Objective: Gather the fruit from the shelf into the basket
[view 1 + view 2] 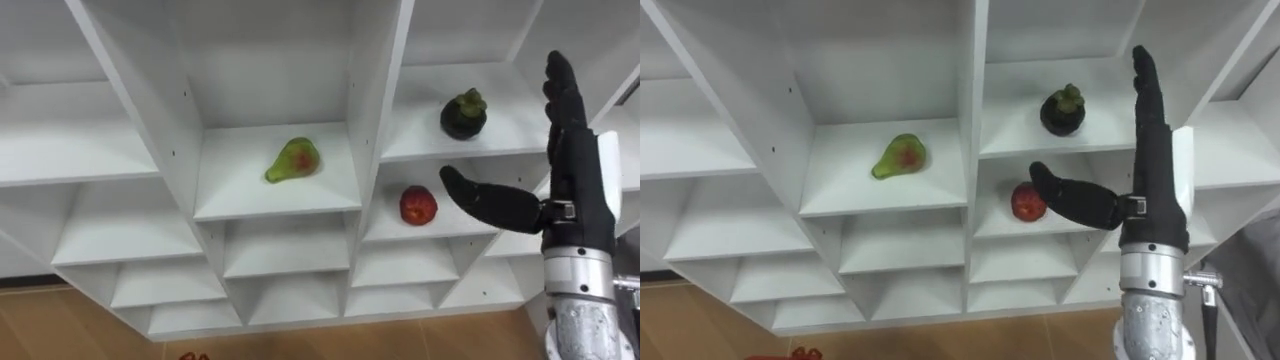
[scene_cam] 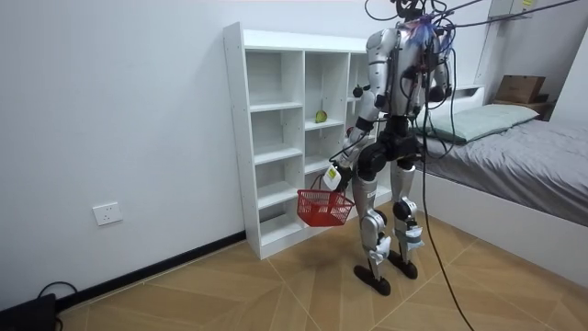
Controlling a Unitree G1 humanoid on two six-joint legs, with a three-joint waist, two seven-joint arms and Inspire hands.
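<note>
The red fruit is found in the closet just right of its central upright — the right hand, further right, is held open, thumb toward it; the red basket is gripped by the left hand.

A humanoid robot stands on a wooden floor, facing a tall white open-shelved closet. Its left hand grips the handle of a red mesh basket hanging beside its thigh. A small green fruit sits on a middle shelf. A grey-covered bed lies at the room view's right.
</note>
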